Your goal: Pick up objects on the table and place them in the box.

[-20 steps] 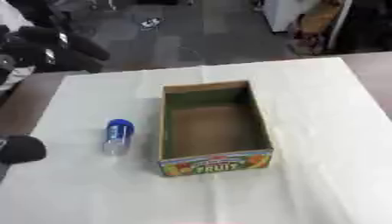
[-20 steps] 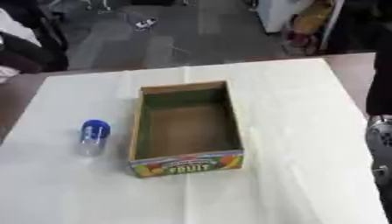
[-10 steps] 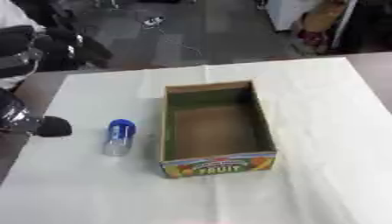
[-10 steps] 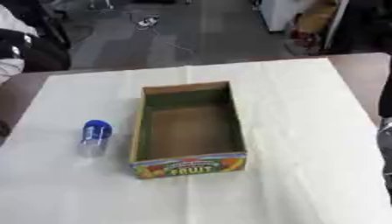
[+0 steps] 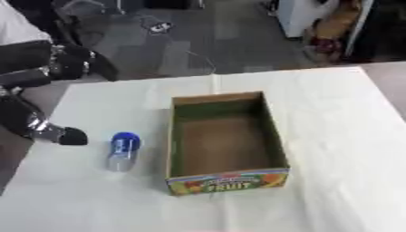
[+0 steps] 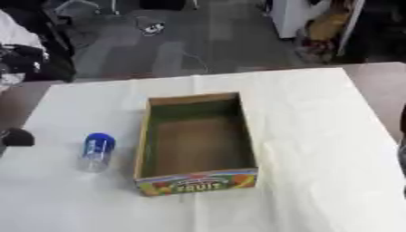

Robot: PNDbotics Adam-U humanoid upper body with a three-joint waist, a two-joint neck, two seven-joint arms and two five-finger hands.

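box (image 5: 225,144): cardboard one, sitting open in the middle of the counter (image 5: 349,149), long side running away from me. It's got a colourful label on the near wall reading FRUIT, and I'm seeing only bare cardboard inside.

bottle (image 5: 122,150): small clear plastic one with a blue cap and blue label, standing upright on the counter just left of the box, not touching it. Cap end is pointing up.

left hand (image 5: 60,135): coming in from the left edge, hanging at the counter's left side, near the bottle but apart from it. I can see my thumb and fingers, held wide apart. It's not holding anything that I can see.

right hand: I'm only catching a dark sliver at the right edge of the right eye view, can't make out what it is, so I'm not calling it.

counter: covered in a white cloth, lying slightly askew in view.
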